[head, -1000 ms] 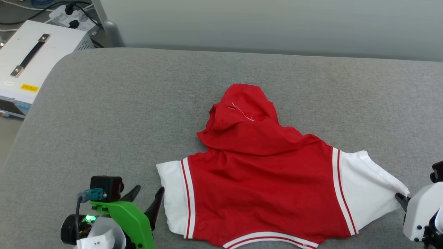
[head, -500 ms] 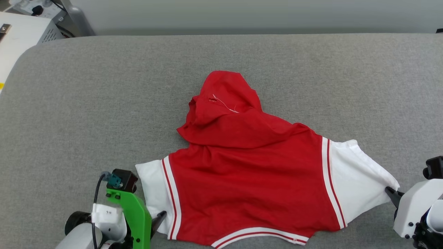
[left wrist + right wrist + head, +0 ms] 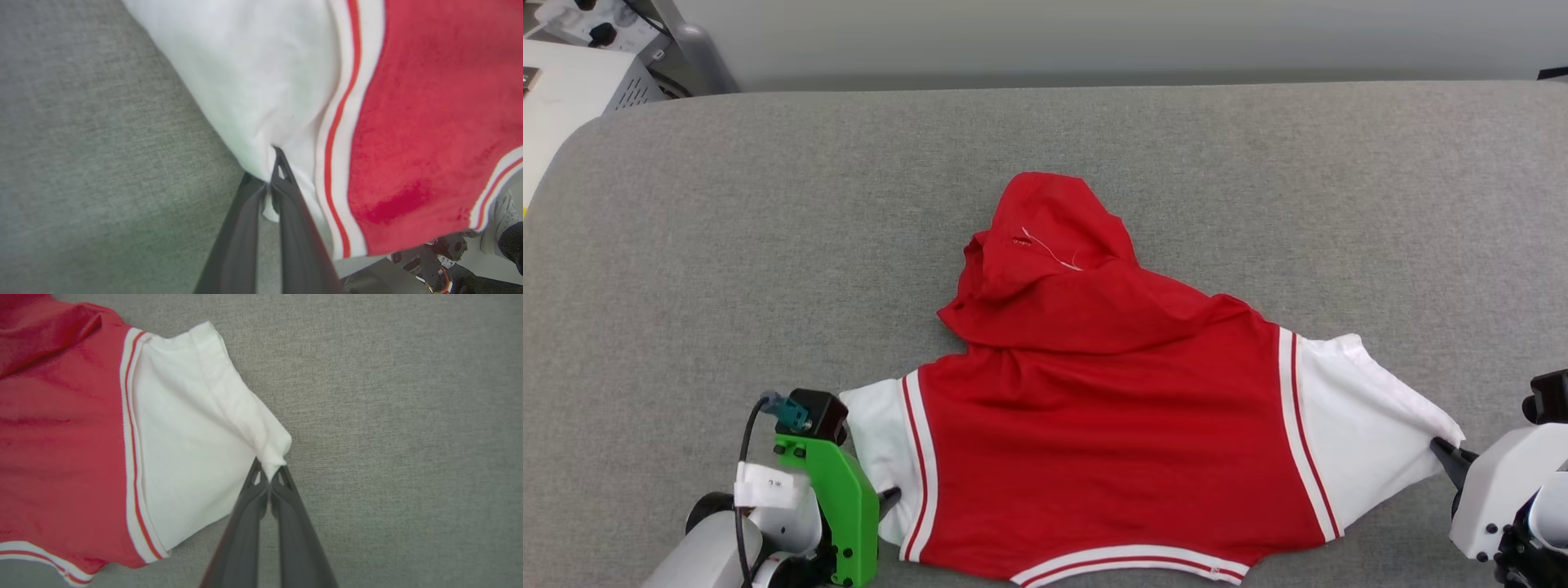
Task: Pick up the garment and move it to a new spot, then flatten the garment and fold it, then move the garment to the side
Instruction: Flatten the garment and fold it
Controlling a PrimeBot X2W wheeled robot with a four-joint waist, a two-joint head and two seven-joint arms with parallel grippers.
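The garment, a red jersey with white short sleeves and striped trim, lies bunched on the grey padded surface, its far part humped up into a peak. My left gripper is shut on the edge of the white left sleeve; in the left wrist view its gripper pinches white cloth between dark fingers. At the lower right, my right gripper is shut on the tip of the white right sleeve, with its gripper pinching the sleeve corner. The front lettering is hidden.
The grey padded surface spreads wide to the left, right and far side of the garment. A white equipment box and a power strip sit beyond its far left corner. A pale wall runs along the back.
My left gripper moved in onto the left sleeve edge and shut on it. The right gripper kept its hold on the right sleeve. The head camera shifted between frames.
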